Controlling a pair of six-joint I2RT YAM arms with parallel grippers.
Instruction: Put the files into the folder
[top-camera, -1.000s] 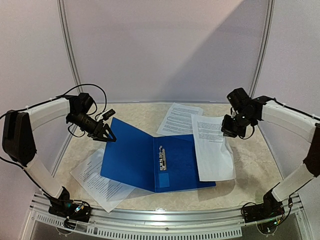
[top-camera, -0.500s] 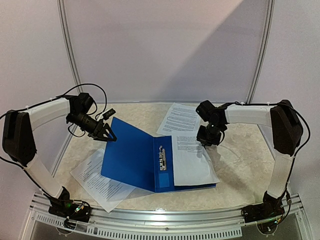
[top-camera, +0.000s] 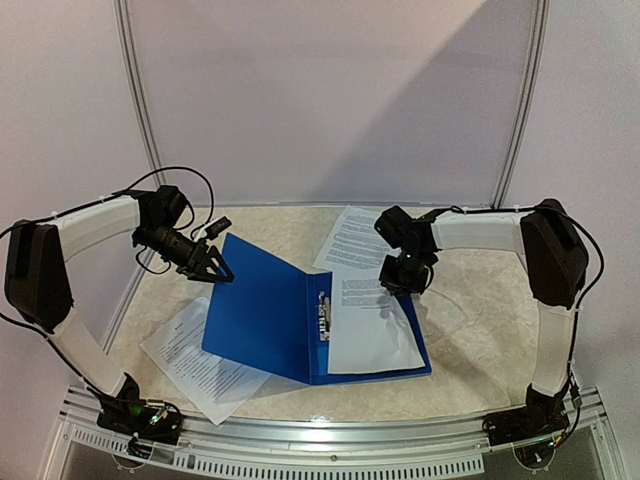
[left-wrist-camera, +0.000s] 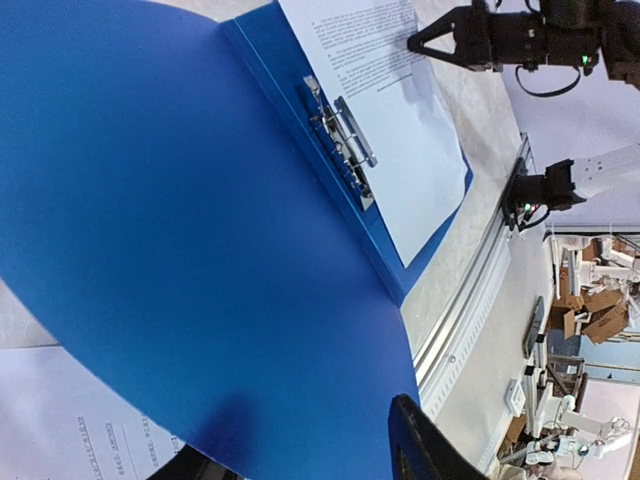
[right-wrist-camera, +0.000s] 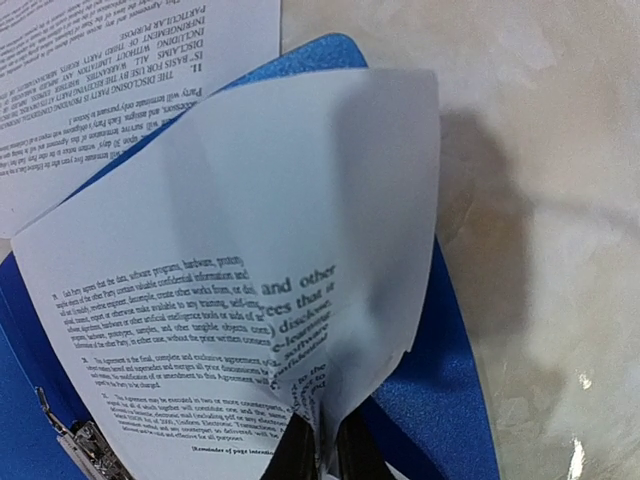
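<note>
The top view counts one folder (top-camera: 260, 310) and three files on the pale marbled desk (top-camera: 480, 320), with lilac walls (top-camera: 330, 100) behind. The first file (top-camera: 195, 365) lies partly under the folder at the near left. The second file (top-camera: 355, 235) lies at the back. The third file (top-camera: 370, 320) rests on the folder's right half. The left claw (top-camera: 222, 272) is half open at the raised left cover. The right claw (top-camera: 400, 284) is at the third file's far edge.

The left wrist view adds the metal clip (left-wrist-camera: 340, 145) along the spine, and cardboard boxes (left-wrist-camera: 590, 310) beyond the desk's edge.

The right wrist view alone shows the grip: the third file's curled corner is nipped between narrow fingers (right-wrist-camera: 352, 460).
</note>
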